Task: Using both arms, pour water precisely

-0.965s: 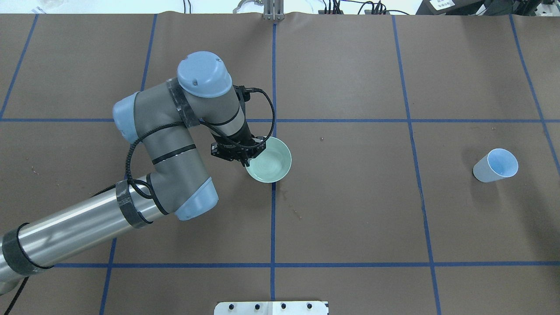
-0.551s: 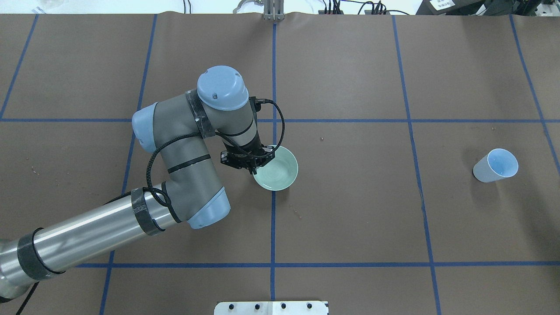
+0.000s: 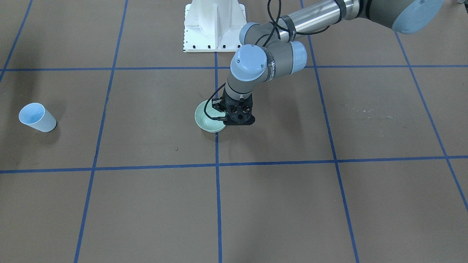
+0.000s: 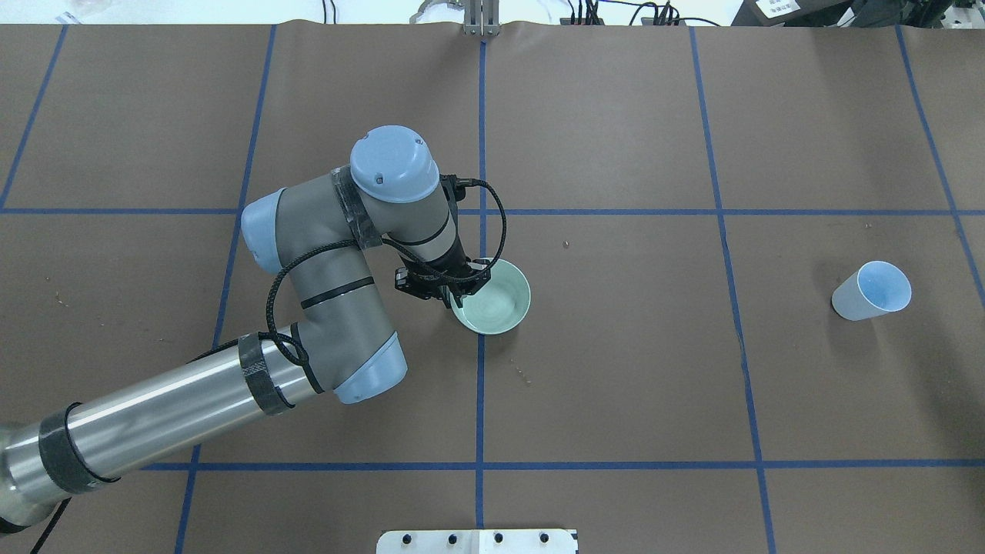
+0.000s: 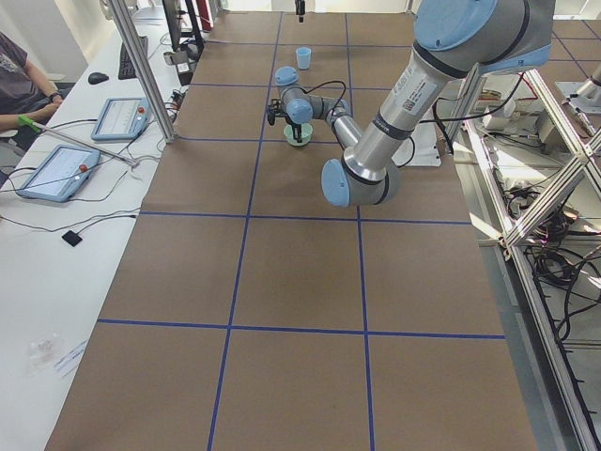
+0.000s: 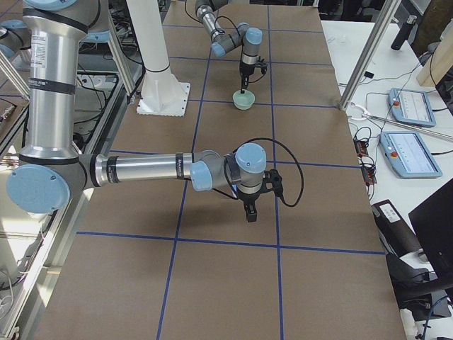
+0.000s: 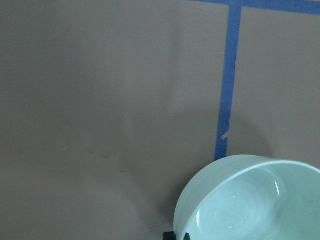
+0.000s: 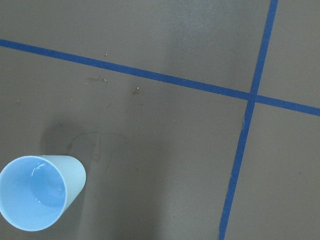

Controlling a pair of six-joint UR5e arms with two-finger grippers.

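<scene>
A pale green bowl (image 4: 496, 298) sits low at the table's middle, on the blue centre line. My left gripper (image 4: 453, 297) comes down on the bowl's near-left rim and is letting go of it. The front-facing view shows the same gripper at the bowl (image 3: 206, 120). In the left wrist view only a black fingertip (image 7: 177, 235) shows, against the bowl (image 7: 250, 205). A light blue cup (image 4: 872, 291) stands far right, apart from both arms. Faint glints of water (image 8: 36, 172) show inside it. My right gripper (image 6: 249, 212) appears only in the exterior left and right views, hanging above the paper; I cannot tell its state.
Brown paper with a blue tape grid (image 4: 480, 385) covers the table. The white pedestal (image 3: 214, 25) stands at the robot's side. Small dried spots (image 7: 122, 165) mark the paper near the bowl. Tablets (image 5: 56, 171) and a seated person (image 5: 23, 80) are beside the table.
My left arm has carried the bowl to the right and slightly toward the robot, and is now letting go of its rim. The blue cup has not moved.
</scene>
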